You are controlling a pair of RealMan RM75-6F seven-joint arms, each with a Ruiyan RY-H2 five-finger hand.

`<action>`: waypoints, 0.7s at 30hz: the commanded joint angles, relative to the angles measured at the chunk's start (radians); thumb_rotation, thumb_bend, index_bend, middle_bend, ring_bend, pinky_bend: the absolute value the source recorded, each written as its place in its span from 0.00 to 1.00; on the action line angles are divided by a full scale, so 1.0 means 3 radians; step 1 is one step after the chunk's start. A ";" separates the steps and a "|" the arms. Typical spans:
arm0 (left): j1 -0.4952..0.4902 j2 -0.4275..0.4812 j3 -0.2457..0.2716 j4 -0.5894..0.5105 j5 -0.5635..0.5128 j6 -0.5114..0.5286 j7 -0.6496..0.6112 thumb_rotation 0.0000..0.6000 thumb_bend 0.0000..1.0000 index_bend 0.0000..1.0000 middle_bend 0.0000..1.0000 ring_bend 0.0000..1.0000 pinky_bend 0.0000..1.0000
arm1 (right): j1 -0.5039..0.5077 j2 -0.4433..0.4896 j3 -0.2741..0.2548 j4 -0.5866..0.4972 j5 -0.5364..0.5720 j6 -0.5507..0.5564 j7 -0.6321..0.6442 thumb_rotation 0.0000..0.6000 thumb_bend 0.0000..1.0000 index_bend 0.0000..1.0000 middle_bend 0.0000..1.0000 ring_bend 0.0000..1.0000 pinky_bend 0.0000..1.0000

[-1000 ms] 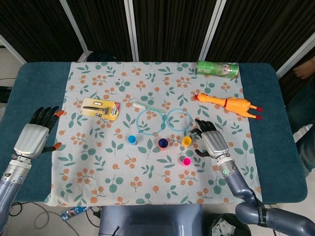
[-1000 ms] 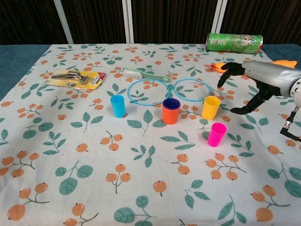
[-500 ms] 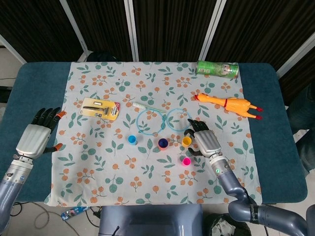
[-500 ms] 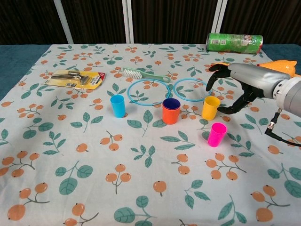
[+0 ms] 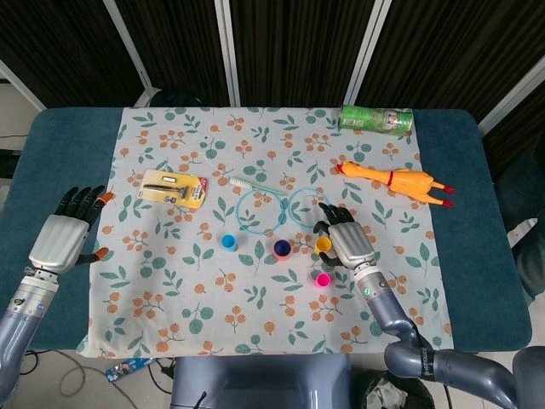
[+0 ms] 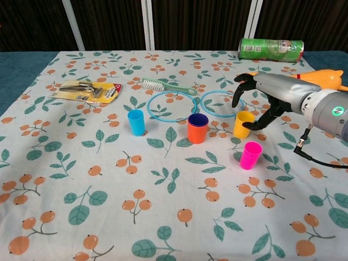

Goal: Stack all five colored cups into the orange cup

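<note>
The orange cup stands mid-cloth with a purple cup nested inside it. To its left a blue cup stands alone. On its right is a yellow cup, and a pink cup sits nearer the front. My right hand arches over the yellow cup with its fingers spread, the thumb tip close against the cup's right side; no grip shows. In the head view this hand lies just right of the yellow cup. My left hand is held open above the table's far left edge.
Two blue rings lie just behind the cups. A brush and a packaged tool lie at the back left. A green can lies on its side at the back right, and a rubber chicken is beside my right arm.
My right hand has moved left, from beside the rubber chicken to over the yellow cup. The cups and my left hand have stayed in place.
</note>
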 commanded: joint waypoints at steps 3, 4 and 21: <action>0.0005 -0.0002 -0.0014 0.0002 0.0008 -0.0009 0.0005 1.00 0.14 0.09 0.00 0.00 0.00 | 0.0004 0.0005 -0.0010 0.0009 0.0024 -0.0011 -0.0004 1.00 0.39 0.40 0.00 0.02 0.10; 0.0006 -0.0004 -0.0017 0.0001 0.0012 -0.0013 0.0006 1.00 0.14 0.09 0.00 0.00 0.00 | 0.0004 0.0007 -0.0016 0.0009 0.0028 -0.0012 -0.0003 1.00 0.39 0.40 0.00 0.02 0.10; 0.0033 -0.0024 -0.0065 0.0018 0.0031 -0.0069 0.0031 1.00 0.14 0.09 0.00 0.00 0.00 | 0.0041 0.0002 -0.0052 0.0056 0.0105 -0.0052 -0.0014 1.00 0.39 0.44 0.00 0.02 0.11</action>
